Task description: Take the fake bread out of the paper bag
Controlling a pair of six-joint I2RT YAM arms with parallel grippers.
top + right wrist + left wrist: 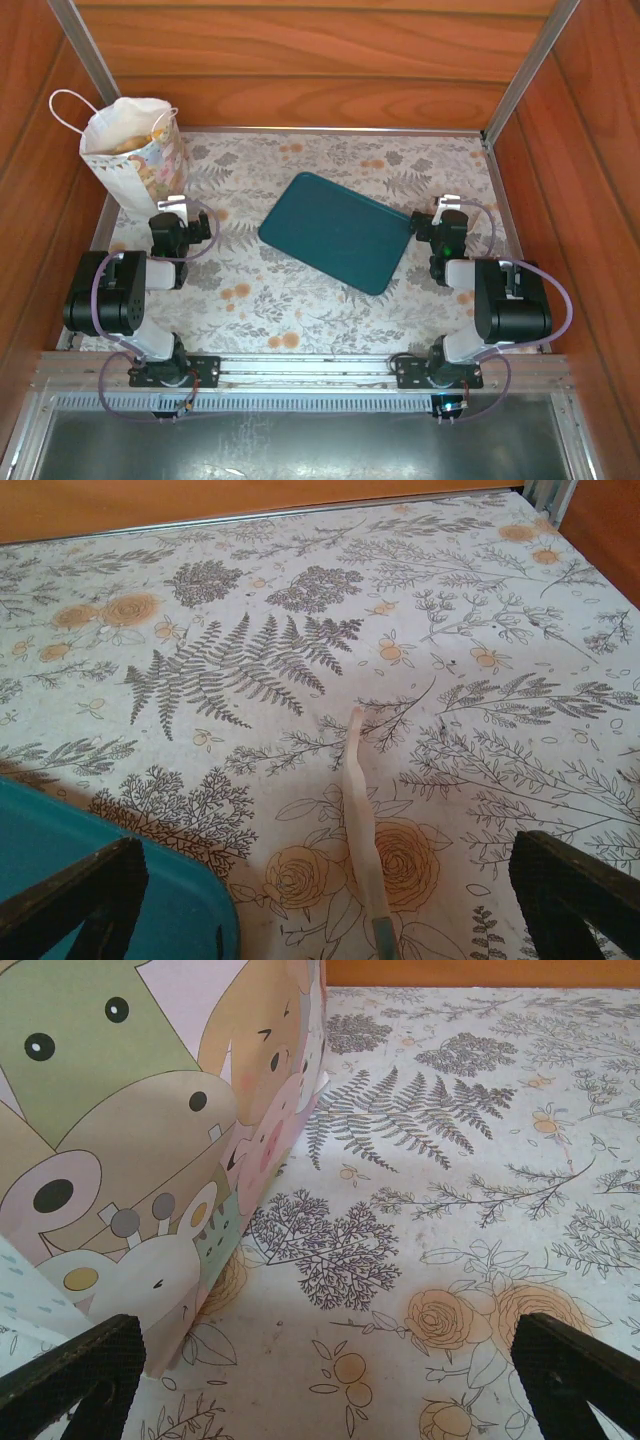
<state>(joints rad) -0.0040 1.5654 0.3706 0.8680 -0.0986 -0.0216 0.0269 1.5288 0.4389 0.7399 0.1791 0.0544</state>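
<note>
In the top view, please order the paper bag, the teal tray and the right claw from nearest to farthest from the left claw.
From the left claw:
1. Paper bag, just beyond it, at the far left.
2. Teal tray, in the middle of the view.
3. Right claw, across on the right side.

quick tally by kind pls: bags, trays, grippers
paper bag: 1
teal tray: 1
grippers: 2, the left gripper and the right gripper, both open
total: 4
</note>
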